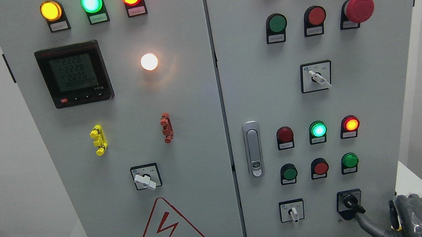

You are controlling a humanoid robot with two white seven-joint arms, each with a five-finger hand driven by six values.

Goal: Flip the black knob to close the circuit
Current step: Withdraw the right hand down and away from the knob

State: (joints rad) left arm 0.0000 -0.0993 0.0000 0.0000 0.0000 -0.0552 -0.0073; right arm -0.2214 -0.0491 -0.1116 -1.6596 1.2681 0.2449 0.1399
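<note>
Cabinet (198,146): grey two-door electrical enclosure filling the frame, both doors closed, seam running down the middle.
Warning sign (171,235): red-outlined triangle with a lightning bolt, low on the left door.
Meter (74,74): black-framed digital display, upper left door, three rows of digits lit.
Right hand (417,214): dark robotic hand entering at the lower right corner; one finger (365,219) extends up and to the left and its tip touches the black knob. The other fingers are mostly cut off by the frame edge, so whether they are curled or spread cannot be told.
Door latch (253,149): silver vertical handle at the left edge of the right door.
Emergency stop (359,8): large red mushroom button, upper right door.
Black knob (350,201): selector switch at the bottom right of the right door, pointer angled toward the lower right, beside a white-handled selector (292,212) to its left.
Indicator lamps (318,130): row above the knob, centre green and right red lit, left dark.
</note>
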